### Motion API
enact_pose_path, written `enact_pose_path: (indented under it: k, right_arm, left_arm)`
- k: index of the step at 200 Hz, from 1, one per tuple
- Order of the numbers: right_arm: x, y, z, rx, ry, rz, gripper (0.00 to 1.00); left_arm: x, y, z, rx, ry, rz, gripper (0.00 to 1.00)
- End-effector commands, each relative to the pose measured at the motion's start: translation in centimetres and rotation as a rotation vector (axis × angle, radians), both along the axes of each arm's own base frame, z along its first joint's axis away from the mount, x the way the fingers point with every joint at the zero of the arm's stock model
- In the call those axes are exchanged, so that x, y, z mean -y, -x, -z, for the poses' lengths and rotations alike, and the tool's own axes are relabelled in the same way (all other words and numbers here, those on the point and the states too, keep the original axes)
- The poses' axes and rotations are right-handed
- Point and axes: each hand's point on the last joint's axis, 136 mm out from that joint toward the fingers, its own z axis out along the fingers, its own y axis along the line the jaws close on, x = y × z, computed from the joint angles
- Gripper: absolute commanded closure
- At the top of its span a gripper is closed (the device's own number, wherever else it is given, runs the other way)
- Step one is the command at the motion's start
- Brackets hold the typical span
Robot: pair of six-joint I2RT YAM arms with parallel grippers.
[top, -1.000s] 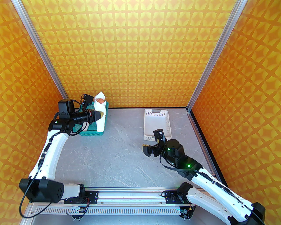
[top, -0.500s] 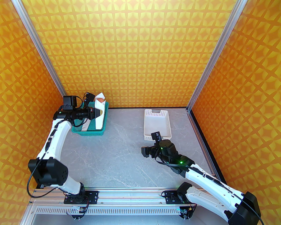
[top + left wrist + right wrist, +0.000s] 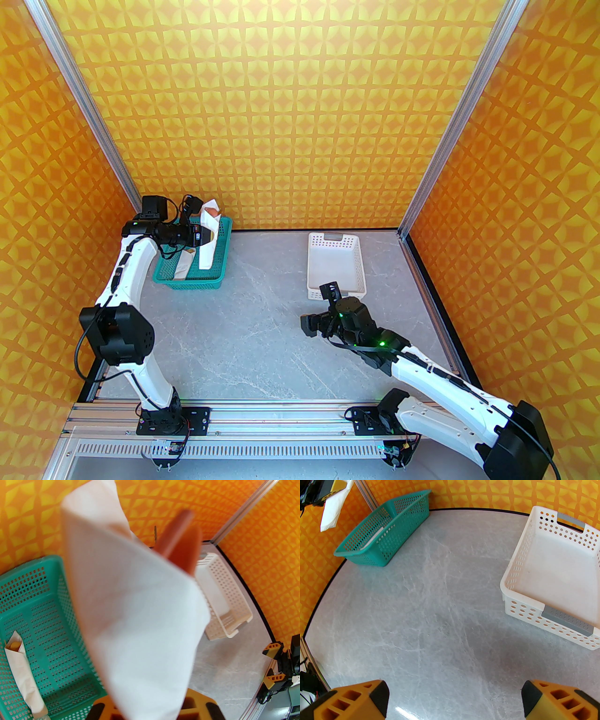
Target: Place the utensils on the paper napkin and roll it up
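Observation:
The paper napkin (image 3: 206, 247) is rolled into a white bundle that hangs upright over the teal basket (image 3: 176, 277). My left gripper (image 3: 206, 236) is shut on its middle. The reddish-brown spoon (image 3: 213, 214) pokes out of the top; up close in the left wrist view the napkin (image 3: 131, 611) is blurred, with the spoon (image 3: 181, 543) behind it. Fork and knife are hidden. My right gripper (image 3: 309, 324) hovers open over the table's middle, its fingers (image 3: 351, 700) wide apart with nothing between them. The right wrist view catches the napkin (image 3: 331, 507) at top left.
A slim white paper tube with a tan tip (image 3: 21, 665) lies in the teal basket (image 3: 46, 611) at the back left. A white perforated basket (image 3: 335, 267) with nothing in it stands at the back right, just beyond my right gripper. Orange patterned walls close off three sides.
My left arm has shifted a little, keeping the rolled napkin over the right part of the teal basket. My right gripper has drifted slightly left.

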Motion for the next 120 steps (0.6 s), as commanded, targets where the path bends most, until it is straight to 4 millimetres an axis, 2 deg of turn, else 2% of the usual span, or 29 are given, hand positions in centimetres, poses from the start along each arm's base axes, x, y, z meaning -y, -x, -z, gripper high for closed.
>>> enact_pose_path:
  k: [1,24,98,120]
  right_arm:
    - [0.1,-0.5,-0.3,0.013,0.027,0.002,0.01]
    - [-0.1,-0.7,0.1,0.005,0.034,-0.002,0.01]
    - [-0.2,-0.9,0.8,-0.016,0.069,-0.010,0.01]
    - [-0.4,-0.9,1.4,-0.036,0.077,-0.018,0.01]
  left_arm:
    - [-0.9,-0.8,0.8,-0.015,-0.031,-0.001,1.00]
    - [-1.5,-2.1,2.0,-0.032,-0.040,-0.008,1.00]
    - [-3.0,-6.2,7.5,-0.126,-0.106,-0.034,1.00]
    - [-3.3,-7.2,8.3,-0.129,-0.112,-0.046,1.00]
